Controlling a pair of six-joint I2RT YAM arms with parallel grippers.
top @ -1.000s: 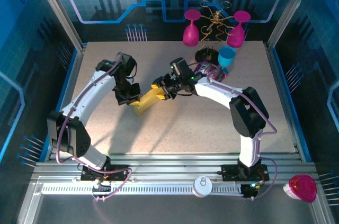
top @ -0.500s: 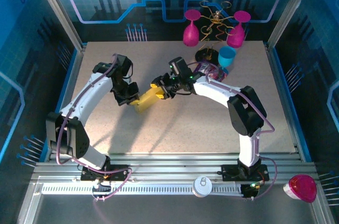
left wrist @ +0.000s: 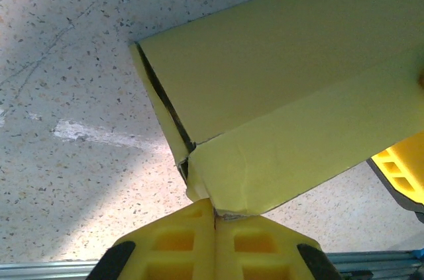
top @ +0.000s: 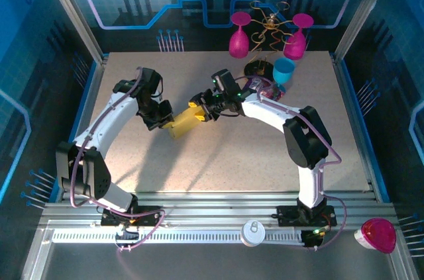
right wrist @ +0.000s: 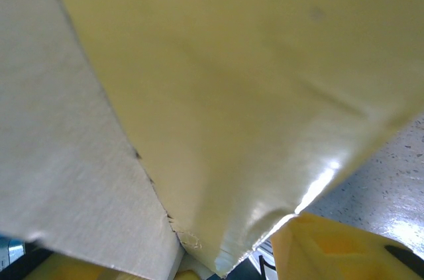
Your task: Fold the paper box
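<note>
Paper box [top: 181, 122]: yellow, partly formed into a rectangular shell. It sits mid-surface, left of centre, between the two arms, long axis slanting from near-left to far-right.

Left gripper [top: 162, 118]: at the box's near-left end. In the left wrist view the fingers [left wrist: 179, 250] are pressed together, and the lower corner of the box [left wrist: 285, 94] is nipped at their seam. A dark slit shows along the box's end edge.

Right gripper [top: 202, 109]: at the far-right end. In the right wrist view the fingers [right wrist: 331, 250] stand partly apart with a box wall [right wrist: 252, 94] clamped between them: glossy yellow outside, paler face [right wrist: 59, 161] to the left.

Surface [top: 252, 154]: speckled beige. Whether the box touches it I cannot tell.

Far right: blue cup [top: 284, 71], with a purple packet [top: 262, 87] just beside it.
</note>
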